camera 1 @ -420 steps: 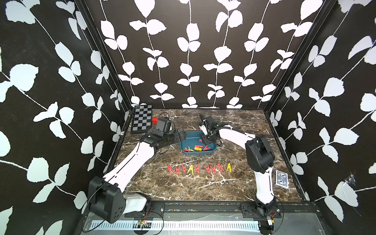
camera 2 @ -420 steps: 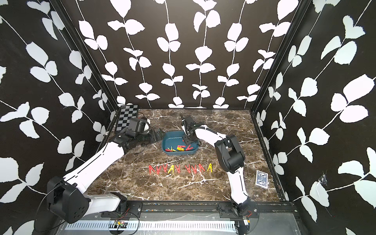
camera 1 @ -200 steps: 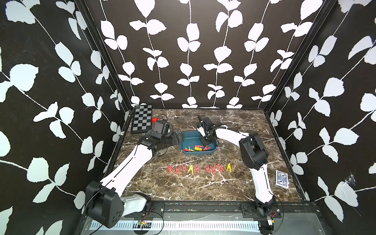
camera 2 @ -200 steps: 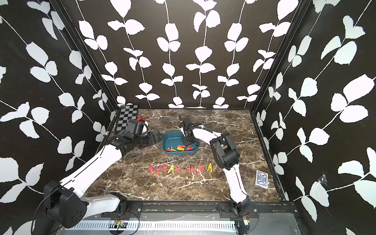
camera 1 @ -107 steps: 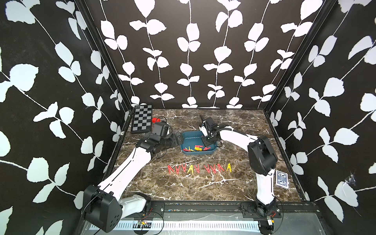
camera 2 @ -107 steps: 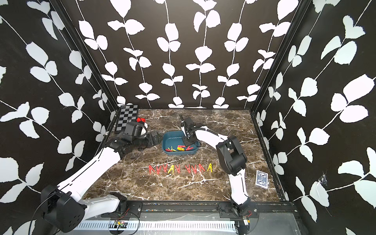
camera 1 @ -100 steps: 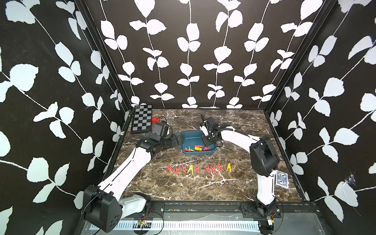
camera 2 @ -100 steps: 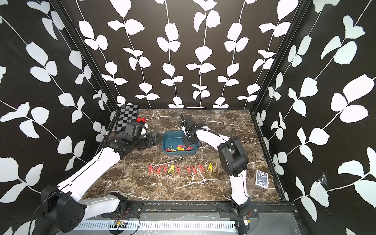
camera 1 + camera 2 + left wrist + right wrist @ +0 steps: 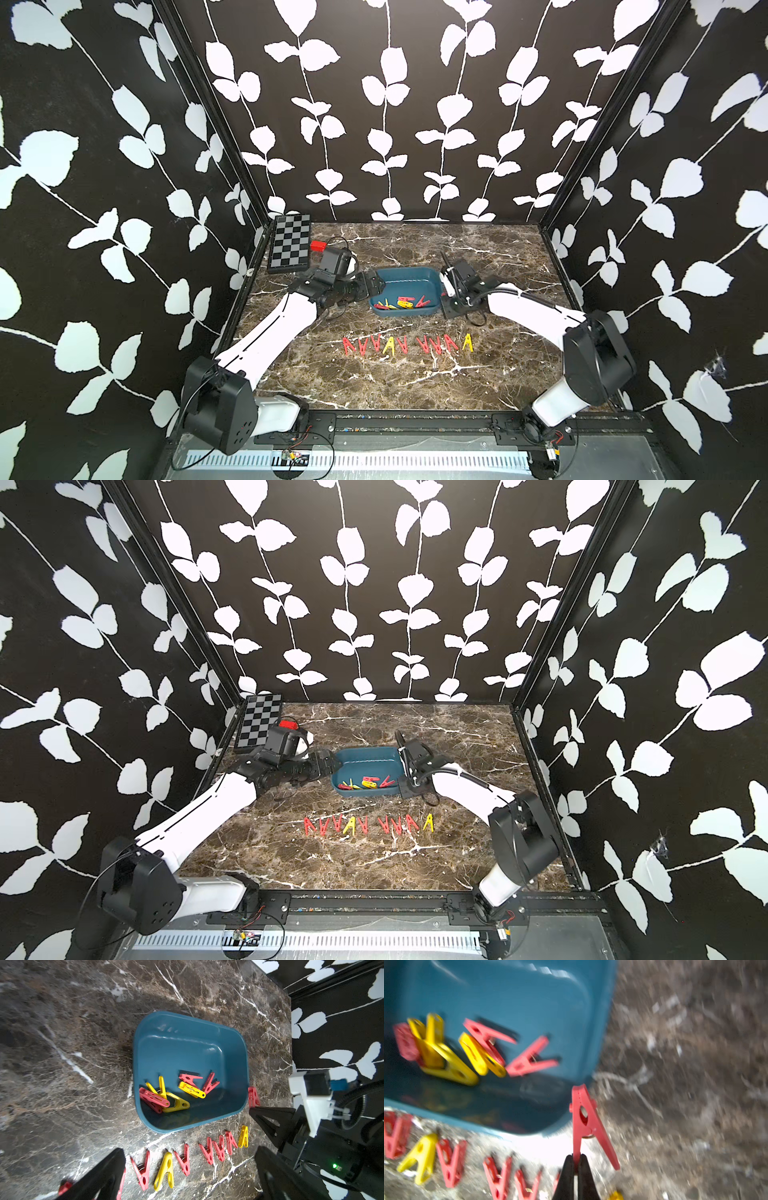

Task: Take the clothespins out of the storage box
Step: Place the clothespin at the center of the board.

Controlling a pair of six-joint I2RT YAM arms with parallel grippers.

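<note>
Peg, red [image 9: 584,1120], clamped by one leg in R fingers [image 9: 568,1172] just outside box [image 9: 508,991] corner; L fingers [image 9: 104,1174] wide apart at box's opp. end; several pegs [image 9: 176,1103] in box, row [image 9: 165,1169] on worktop [image 9: 415,382].

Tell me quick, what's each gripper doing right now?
Left gripper: open, empty.
Right gripper: shut on a red peg.

The right gripper [image 9: 576,1160], pinching a red clothespin [image 9: 580,1099], is now just outside the storage box [image 9: 405,280], by its right rim. A moment ago it was over the box's far corner. That arm's big black elbow [image 9: 598,361] has swung out and lower.
</note>
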